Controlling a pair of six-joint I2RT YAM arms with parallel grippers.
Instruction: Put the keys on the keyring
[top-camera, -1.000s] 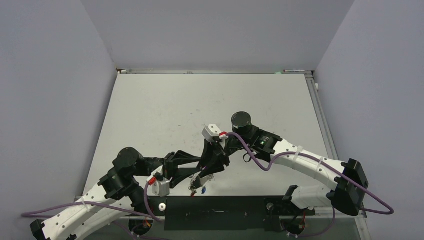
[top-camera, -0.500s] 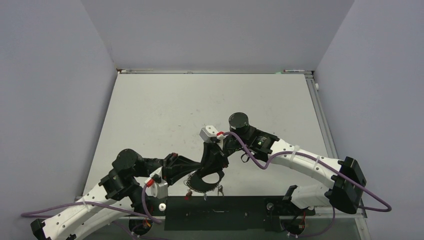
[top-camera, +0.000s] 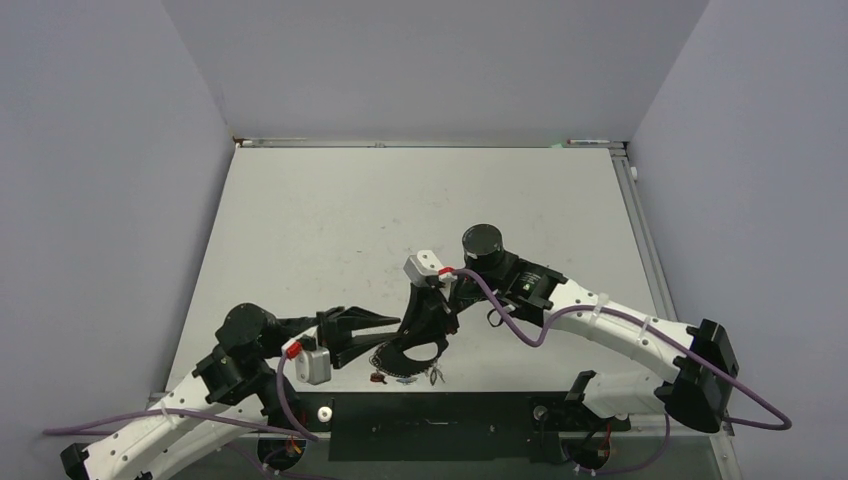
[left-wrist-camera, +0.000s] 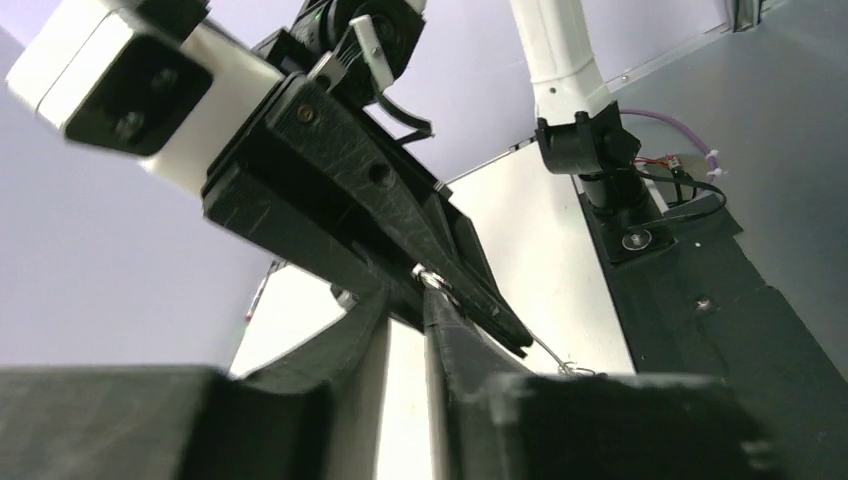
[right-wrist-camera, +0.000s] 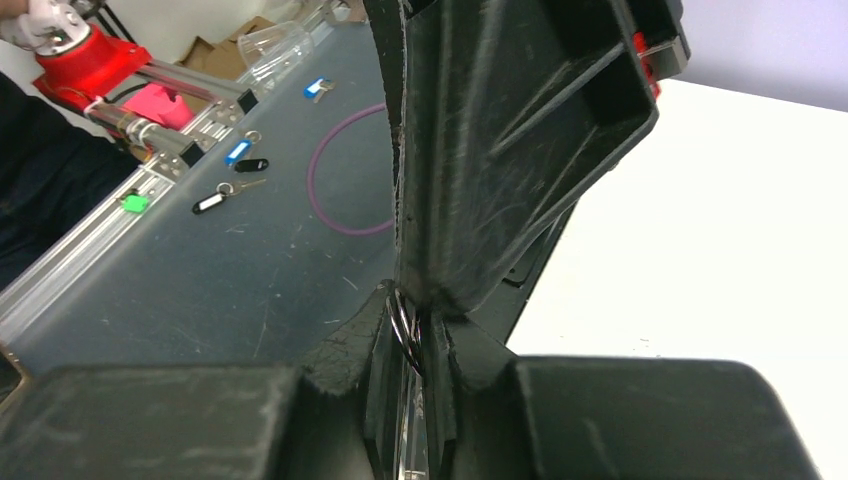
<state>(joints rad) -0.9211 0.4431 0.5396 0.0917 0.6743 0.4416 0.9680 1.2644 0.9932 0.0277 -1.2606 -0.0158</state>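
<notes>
The large thin silvery-grey metal keyring (top-camera: 400, 362) is found near the front edge of the white table (top-camera: 330, 220). Its wire is pinched between the closed fingers of the right gripper (right-wrist-camera: 408, 340). The left gripper (top-camera: 393, 323) is set against the right one, jaws almost together (whether anything is clamped cannot be told). The tiny dark-looped silvery keys (top-camera: 435, 376) are seen at the ring's right rim and a red plastic tag (top-camera: 377, 378) at its left.

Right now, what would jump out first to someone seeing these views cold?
The left gripper and right gripper meet tip to tip at the near edge of the table, centre. The right one pinches the thin keyring, whose loop shows just below them in the top view, a red tag at its left.
</notes>
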